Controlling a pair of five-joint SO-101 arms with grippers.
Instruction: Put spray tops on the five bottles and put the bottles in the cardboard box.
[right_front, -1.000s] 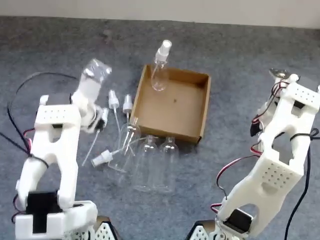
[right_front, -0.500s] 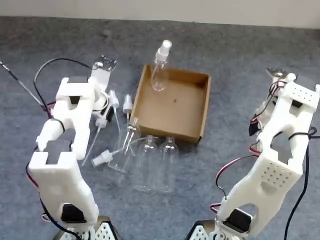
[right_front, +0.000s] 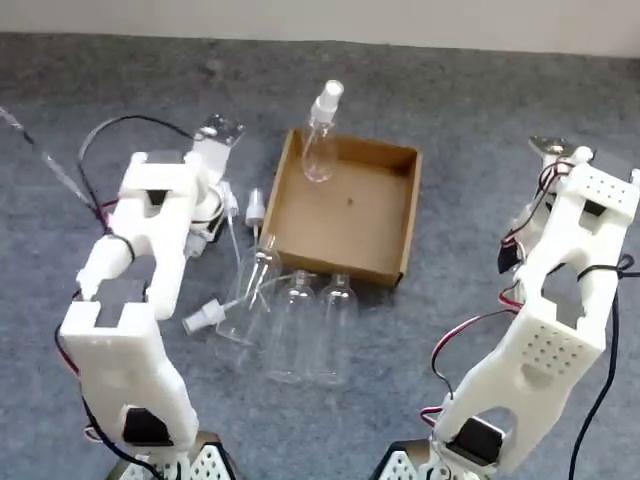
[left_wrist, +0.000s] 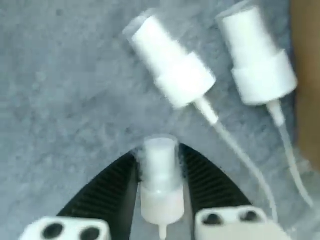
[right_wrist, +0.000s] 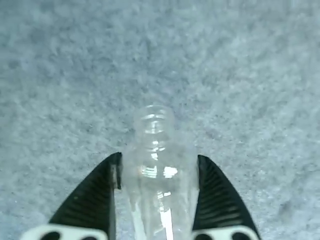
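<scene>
On the grey mat left of the cardboard box (right_front: 345, 205), a white spray top (left_wrist: 161, 192) is clamped at its collar in the left gripper (left_wrist: 159, 156), with the jaws pressed on both sides; it is judged light, hard and smooth, with a thin dip tube that is easily bent, so the collar is the right place to hold it, not the tube. A clear bottle (right_wrist: 154, 125) is grasped in the right gripper (right_wrist: 159, 160) around its body, with the open neck left free; thin plastic is likely, so it is light, slippery and crushable if over-squeezed. It is held well right of the box. Two loose spray tops (left_wrist: 172, 75) lie just beyond the held one, their tubes trailing close by; snagging is a risk. A capped bottle (right_front: 320, 135) stands in the box's far-left corner. Three bottles (right_front: 300, 325) lie side by side at the box's near wall, so the approach from that side is crowded.
</scene>
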